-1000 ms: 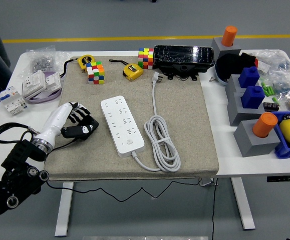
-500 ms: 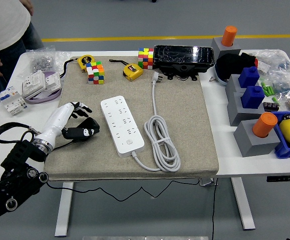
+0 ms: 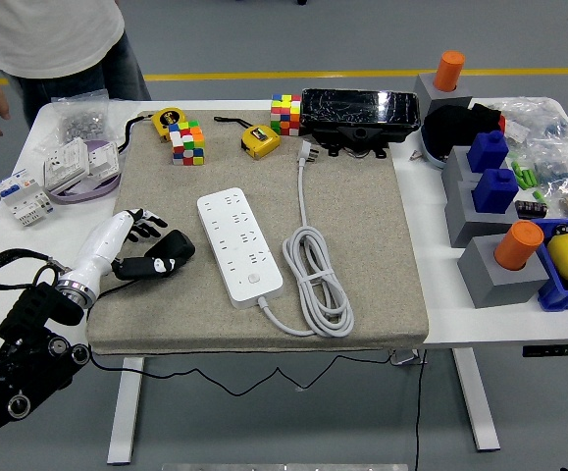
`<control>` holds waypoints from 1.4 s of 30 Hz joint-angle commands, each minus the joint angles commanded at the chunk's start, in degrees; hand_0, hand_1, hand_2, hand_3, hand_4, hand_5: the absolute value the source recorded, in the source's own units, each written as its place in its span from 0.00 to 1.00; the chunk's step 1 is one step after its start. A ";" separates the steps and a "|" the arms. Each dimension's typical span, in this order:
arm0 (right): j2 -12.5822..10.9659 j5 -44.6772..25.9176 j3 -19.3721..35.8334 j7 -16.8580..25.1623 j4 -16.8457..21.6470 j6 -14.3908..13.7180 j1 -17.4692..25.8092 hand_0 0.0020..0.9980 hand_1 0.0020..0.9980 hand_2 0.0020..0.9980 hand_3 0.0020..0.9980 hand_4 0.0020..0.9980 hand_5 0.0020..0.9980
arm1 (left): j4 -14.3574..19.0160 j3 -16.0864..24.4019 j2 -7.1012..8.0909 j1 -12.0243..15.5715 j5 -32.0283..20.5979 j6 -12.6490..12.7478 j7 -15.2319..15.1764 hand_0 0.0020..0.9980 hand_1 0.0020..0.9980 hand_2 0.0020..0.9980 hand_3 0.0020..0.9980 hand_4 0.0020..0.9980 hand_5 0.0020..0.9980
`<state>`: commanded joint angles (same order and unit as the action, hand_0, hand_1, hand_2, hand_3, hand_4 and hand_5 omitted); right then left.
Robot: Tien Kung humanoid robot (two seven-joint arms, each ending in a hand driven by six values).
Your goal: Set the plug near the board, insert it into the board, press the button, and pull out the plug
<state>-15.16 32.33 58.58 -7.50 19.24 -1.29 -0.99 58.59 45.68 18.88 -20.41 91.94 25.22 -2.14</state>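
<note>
The white power board (image 3: 238, 243) lies on the beige mat (image 3: 362, 226), its round button (image 3: 254, 280) at the near end. Its white cable lies coiled (image 3: 318, 280) to the right and runs up to its plug (image 3: 308, 152), which lies loose on the mat near the black box. My left hand (image 3: 158, 242) rests on the mat just left of the board, with its fingers relaxed and holding nothing. It is apart from the board and right by the black plug. My right hand is out of view.
Two colour cubes (image 3: 187, 143) (image 3: 285, 113), two yellow tape measures (image 3: 260, 140) and a black box (image 3: 360, 116) line the mat's far edge. Sockets (image 3: 68, 165) lie at the far left. Grey and blue blocks (image 3: 490, 191) stand at the right. A person (image 3: 58, 49) stands at the far left corner.
My left hand has drawn back a little toward the lower left and its fingers have closed in slightly. The person has stepped in from the left to the table's far left corner.
</note>
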 joint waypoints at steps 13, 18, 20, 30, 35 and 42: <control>-0.07 -0.12 -0.25 -0.03 -0.03 0.03 0.01 0.58 0.67 0.69 0.62 0.98 0.52 | -0.03 -1.18 -0.65 -0.98 -0.93 1.23 0.22 0.31 0.35 0.40 0.52 0.69 0.01; -0.13 -0.13 -0.18 -0.06 -0.03 0.03 0.03 0.58 0.67 0.69 0.62 0.98 0.52 | 0.55 -1.22 -0.60 -1.14 -0.27 0.65 0.90 0.30 0.34 0.38 0.52 0.66 0.00; -0.15 -0.11 -0.15 -0.04 0.03 0.03 0.04 0.58 0.67 0.69 0.62 0.98 0.52 | 0.87 -1.17 -0.55 -1.12 -0.26 0.34 0.74 0.30 0.34 0.38 0.52 0.66 0.00; -0.13 -0.18 -0.38 0.02 0.07 0.04 0.07 0.58 0.67 0.68 0.62 0.98 0.52 | 3.86 -1.08 0.10 -1.77 -2.07 2.42 -4.70 0.30 0.34 0.38 0.52 0.63 0.00; -0.13 -0.27 -0.40 0.01 0.04 0.06 0.05 0.58 0.67 0.69 0.62 0.98 0.52 | 4.92 -2.12 -0.13 -2.37 -2.19 2.29 -4.48 0.30 0.34 0.38 0.52 0.63 0.00; -0.18 -0.35 -0.53 -0.01 0.06 0.04 0.01 0.58 0.67 0.68 0.62 0.98 0.52 | 3.92 -4.92 -0.85 -3.47 -2.13 3.00 -4.22 0.30 0.34 0.38 0.52 0.63 0.00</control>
<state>-15.34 31.99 58.05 -7.51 19.30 -1.26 -0.98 62.51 40.76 18.03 -23.89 89.81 28.22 -6.36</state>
